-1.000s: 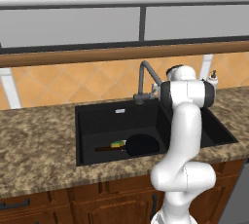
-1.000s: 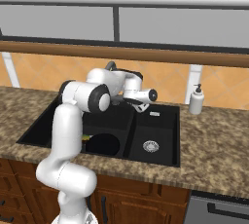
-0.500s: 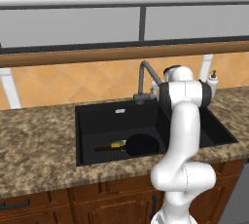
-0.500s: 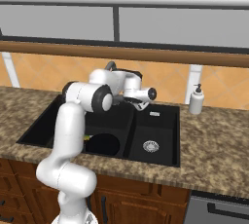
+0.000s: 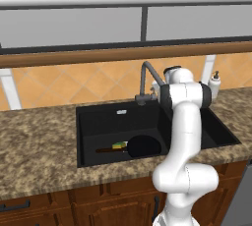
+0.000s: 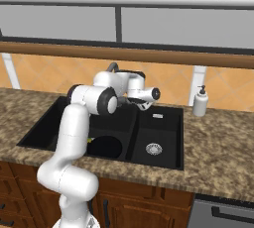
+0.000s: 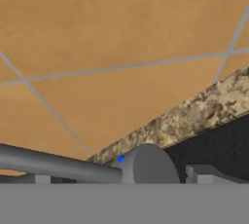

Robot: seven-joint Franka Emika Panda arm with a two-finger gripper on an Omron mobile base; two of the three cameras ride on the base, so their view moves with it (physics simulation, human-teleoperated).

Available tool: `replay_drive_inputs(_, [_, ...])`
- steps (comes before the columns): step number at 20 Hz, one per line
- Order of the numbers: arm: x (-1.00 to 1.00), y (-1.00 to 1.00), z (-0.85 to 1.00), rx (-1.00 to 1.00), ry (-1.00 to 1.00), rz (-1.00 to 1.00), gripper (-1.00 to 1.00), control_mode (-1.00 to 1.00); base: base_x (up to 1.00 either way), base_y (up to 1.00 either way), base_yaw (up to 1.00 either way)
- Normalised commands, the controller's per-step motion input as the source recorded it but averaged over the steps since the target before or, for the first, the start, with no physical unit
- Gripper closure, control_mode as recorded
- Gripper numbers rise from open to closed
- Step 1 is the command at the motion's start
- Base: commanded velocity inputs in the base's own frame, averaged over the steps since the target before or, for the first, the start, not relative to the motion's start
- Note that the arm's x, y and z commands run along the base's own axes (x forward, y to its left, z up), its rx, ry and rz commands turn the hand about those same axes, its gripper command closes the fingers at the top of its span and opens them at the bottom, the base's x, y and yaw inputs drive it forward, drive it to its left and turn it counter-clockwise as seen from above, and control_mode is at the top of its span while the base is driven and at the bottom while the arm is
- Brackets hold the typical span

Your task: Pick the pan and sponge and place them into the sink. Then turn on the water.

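Granite counter [image 5: 39,146]: black sink [image 5: 98,122] holding pan [image 5: 144,145], sponge [image 5: 118,145] at its 9 o'clock; gripper [image 6: 141,104] by faucet [image 5: 146,75], spread undeterminable.

Your white arm rises from the base, bends at its dark elbow joint and reaches forward toward the back wall, with the wrist held roughly level. The gripper [image 6: 144,104] sits tucked under the hand, and you cannot tell how its jaws stand from these angles.
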Motion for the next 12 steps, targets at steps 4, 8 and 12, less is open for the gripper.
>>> replay_drive_inputs(4, [0.24,0.00,-0.10,0.00,0.00,0.00,-1.00,-1.00,0.00,0.00,0.00])
replay_drive_inputs(8, [0.24,0.04,-0.09,0.00,0.00,0.00,-1.00,-1.00,0.00,0.00,0.00])
replay_drive_inputs(12, [0.24,0.03,-0.16,0.00,0.02,0.00,1.00,-1.00,0.00,0.00,0.00])
